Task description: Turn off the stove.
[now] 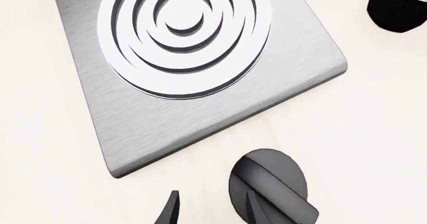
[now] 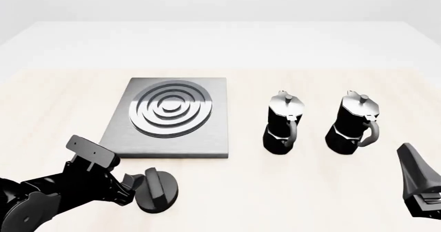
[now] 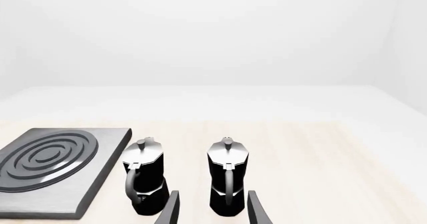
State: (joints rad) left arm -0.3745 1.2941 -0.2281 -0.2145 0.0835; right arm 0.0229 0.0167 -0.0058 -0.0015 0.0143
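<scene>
The stove's grey metal plate (image 2: 206, 139) with silver burner rings (image 2: 167, 109) lies left of centre on the table. Its round black knob (image 2: 158, 189) sits apart from the plate, near the front edge. My left gripper (image 2: 132, 184) is right against the knob's left side. In the left wrist view the plate (image 1: 153, 129) takes up the upper left of the frame. There the left gripper (image 1: 210, 211) is open, one finger (image 1: 170, 211) over bare table and the other overlapping the knob (image 1: 270, 181). I cannot tell whether it touches. My right gripper (image 2: 408, 152) hangs open at the front right, holding nothing.
Two black-and-silver moka pots (image 2: 283, 123) (image 2: 355, 123) stand upright right of the plate. The right wrist view shows both pots (image 3: 143, 179) (image 3: 227, 176) ahead of the open right gripper (image 3: 212, 211). A black pot base (image 1: 397, 7) shows at the left wrist view's corner.
</scene>
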